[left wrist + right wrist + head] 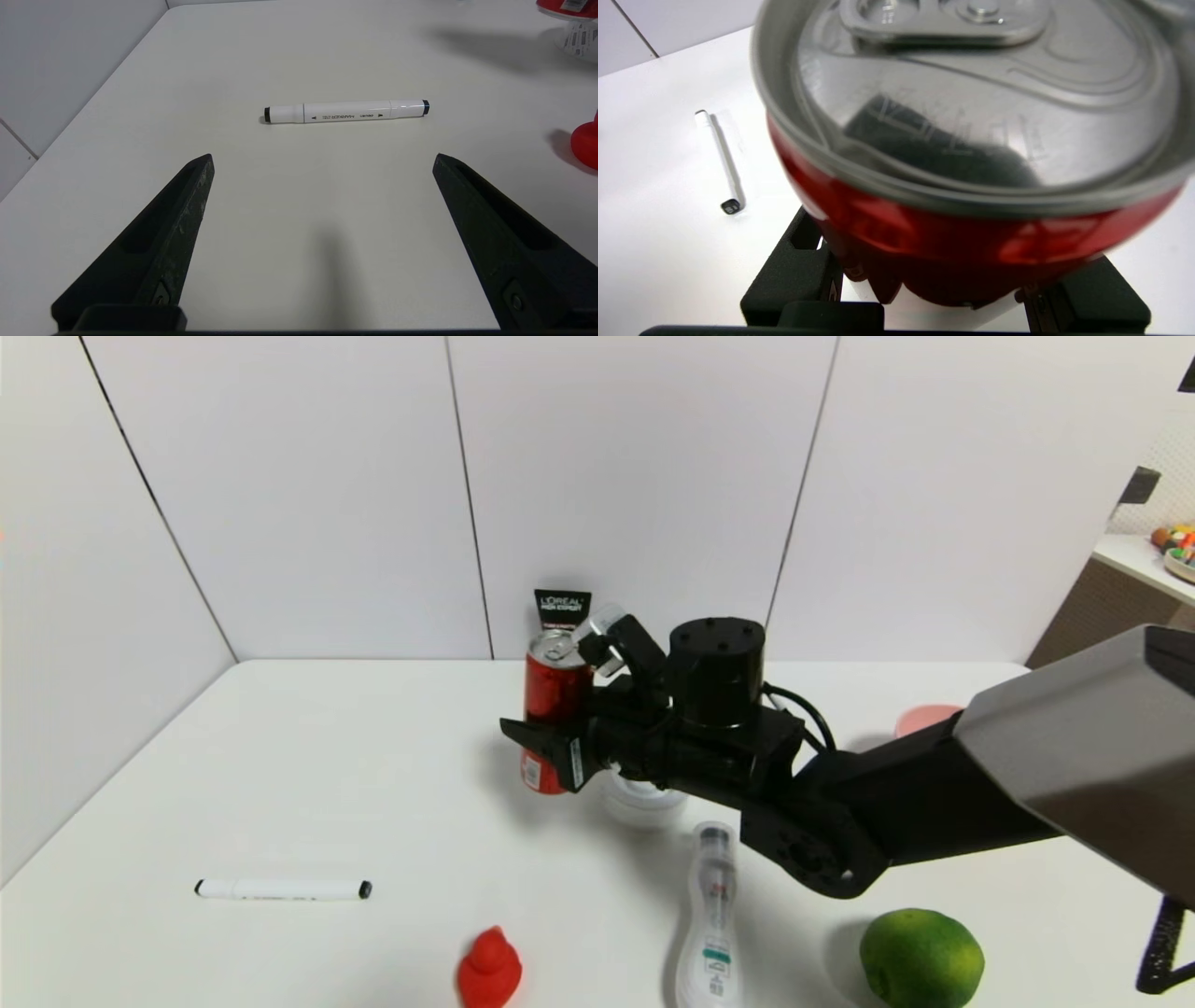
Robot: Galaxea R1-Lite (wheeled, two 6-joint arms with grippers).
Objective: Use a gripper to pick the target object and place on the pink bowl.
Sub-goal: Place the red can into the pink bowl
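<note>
My right gripper [563, 733] is shut on the slim red can [555, 695], with one dark finger on each side of its body. The can is held upright above the middle of the table, its silver top up. In the right wrist view the can [962, 140] fills most of the picture, and the right gripper [948, 284] clamps it low down. The pink bowl [924, 717] shows only as a sliver behind the right arm, far right of the can. In its own wrist view my left gripper [322, 161] hangs open over bare table; it is out of the head view.
A white disc [644, 803] lies just right of the can's base. A black L'Oreal tube [562, 607] stands behind the can. A white marker [282, 889], red duck [488, 971], clear bottle [711, 919] and green lime [921, 957] lie along the front.
</note>
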